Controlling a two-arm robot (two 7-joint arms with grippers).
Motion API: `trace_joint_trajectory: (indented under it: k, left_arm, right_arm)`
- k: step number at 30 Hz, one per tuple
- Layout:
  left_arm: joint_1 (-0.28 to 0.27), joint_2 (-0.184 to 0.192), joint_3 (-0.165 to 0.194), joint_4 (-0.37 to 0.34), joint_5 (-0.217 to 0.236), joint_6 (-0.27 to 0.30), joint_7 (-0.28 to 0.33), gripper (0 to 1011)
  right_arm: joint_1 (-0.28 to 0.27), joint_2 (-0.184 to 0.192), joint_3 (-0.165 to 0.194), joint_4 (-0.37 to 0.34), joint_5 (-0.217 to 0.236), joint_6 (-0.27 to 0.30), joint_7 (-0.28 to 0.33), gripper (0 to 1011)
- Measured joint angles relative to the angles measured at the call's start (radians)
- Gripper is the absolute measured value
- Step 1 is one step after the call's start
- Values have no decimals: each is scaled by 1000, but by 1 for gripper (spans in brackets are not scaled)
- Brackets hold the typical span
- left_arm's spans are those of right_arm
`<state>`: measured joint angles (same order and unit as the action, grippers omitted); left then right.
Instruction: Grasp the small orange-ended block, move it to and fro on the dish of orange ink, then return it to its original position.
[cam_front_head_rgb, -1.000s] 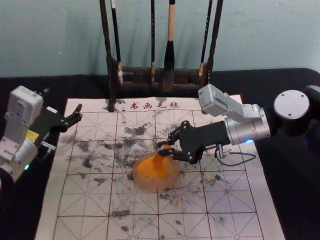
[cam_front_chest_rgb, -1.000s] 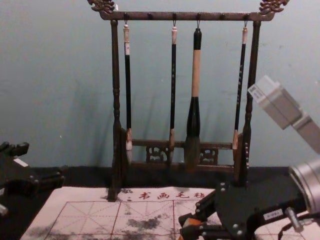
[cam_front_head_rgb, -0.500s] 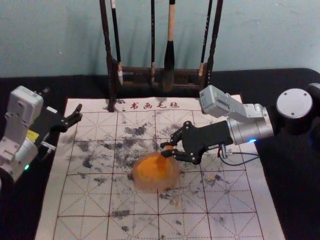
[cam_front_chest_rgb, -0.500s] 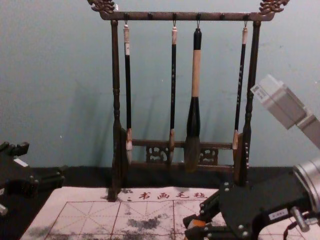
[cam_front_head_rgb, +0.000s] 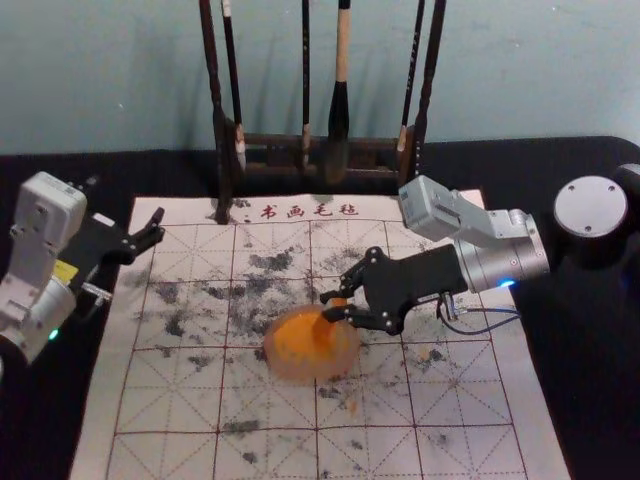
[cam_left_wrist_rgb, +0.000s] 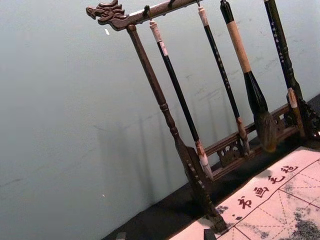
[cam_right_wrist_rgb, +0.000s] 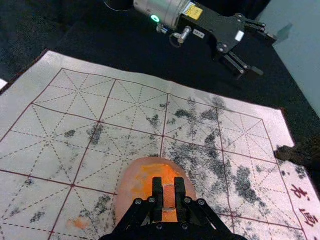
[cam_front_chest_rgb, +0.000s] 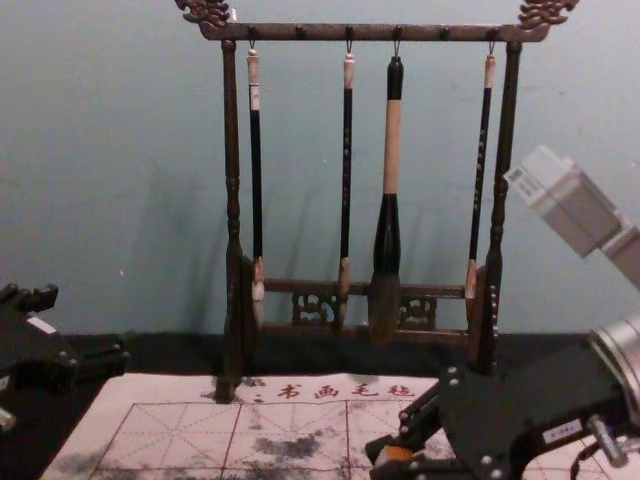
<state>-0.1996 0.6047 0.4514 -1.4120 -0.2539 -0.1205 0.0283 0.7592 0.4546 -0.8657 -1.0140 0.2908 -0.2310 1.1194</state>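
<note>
Small orange-ended block (cam_right_wrist_rgb: 169, 196), gripped, at round pinkish dish (cam_front_head_rgb: 300, 377), orange ink (cam_front_head_rgb: 298, 340) spread inside

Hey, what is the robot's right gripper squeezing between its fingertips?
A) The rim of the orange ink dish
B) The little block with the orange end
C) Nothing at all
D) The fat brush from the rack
B: the right gripper has the small block pinched between its two fingers, with the orange ink dish behind it in the right wrist view.
</note>
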Motion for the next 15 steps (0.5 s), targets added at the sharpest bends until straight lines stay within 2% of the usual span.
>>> trace_joint_trajectory:
  k: [15]
  left_arm:
    - [0, 0, 0, 0, 0, 0, 0, 1001]
  right_arm:
    - [-7, 11, -19, -35, 8, 0, 15, 147]
